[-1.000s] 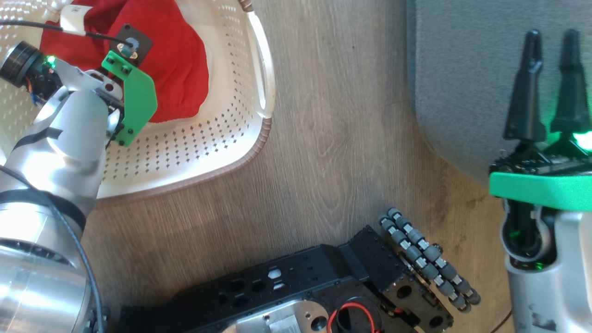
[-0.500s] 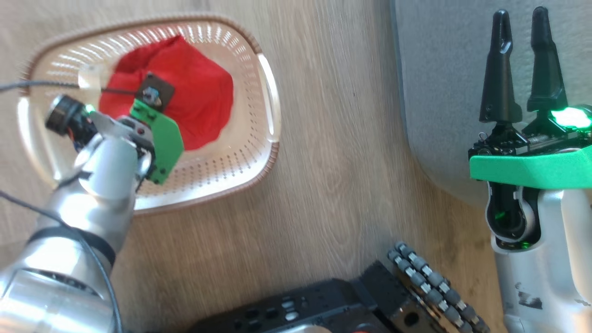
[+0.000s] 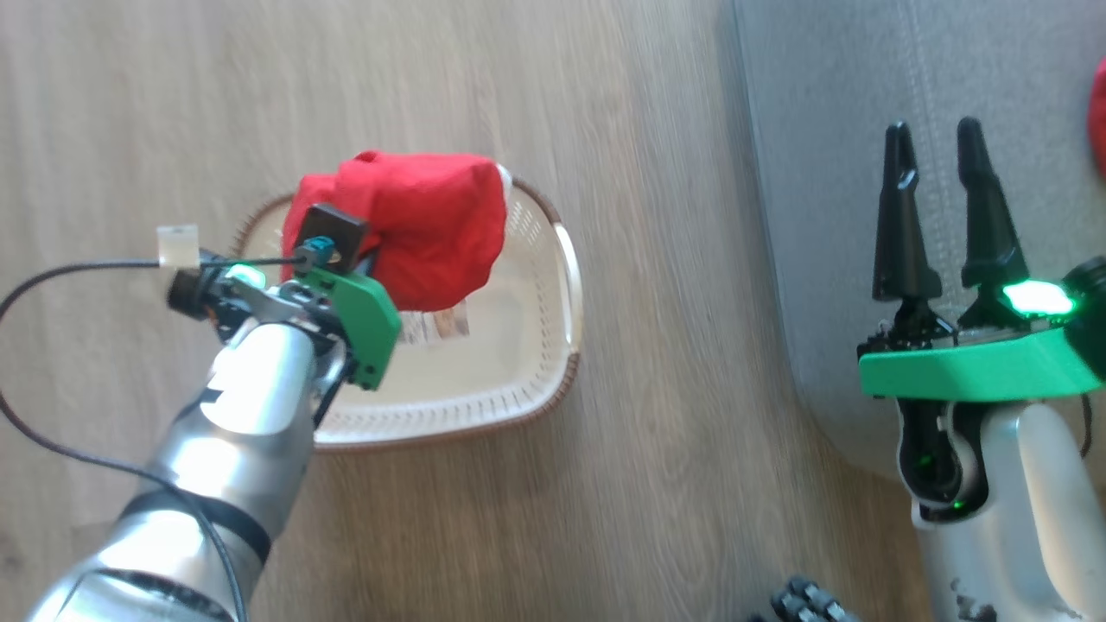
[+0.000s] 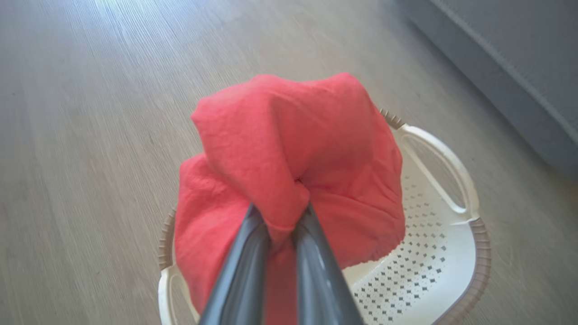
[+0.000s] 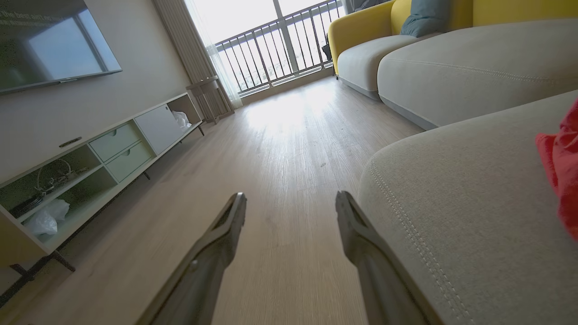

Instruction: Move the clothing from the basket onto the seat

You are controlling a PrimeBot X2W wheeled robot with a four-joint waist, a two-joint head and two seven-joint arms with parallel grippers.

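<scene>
At the far left of the head view a black cable (image 3: 52,276) loops across the wooden floor (image 3: 657,345) to the silver left forearm (image 3: 251,406), which reaches up and to the right over the basket (image 3: 484,406). The left gripper (image 4: 280,215) is closed almost fully, its two fingers pinching a fold of a red garment (image 3: 415,233). In the left wrist view the cloth bunches out beyond the fingertips in a rounded bundle and covers much of the basket's far side. The bundle hangs over the basket's upper left part; whether its lowest edge touches the basket cannot be told. Below the garment the basket's floor is bare apart from a paper sticker (image 3: 436,326), and a white handle and the brown rim show on the basket's right side. A strip of floor separates the basket from the grey seat (image 3: 829,130), which fills the upper right of the head view, its rounded corner pointing down. The right gripper (image 3: 933,130) sits over the seat near its left edge, fingers spread wide with nothing between them. In the right wrist view they frame the floor beside the seat's stitched seam (image 5: 406,225). A second garment (image 3: 1099,112), also red, lies on the seat at the right edge, well apart from the right gripper.
</scene>
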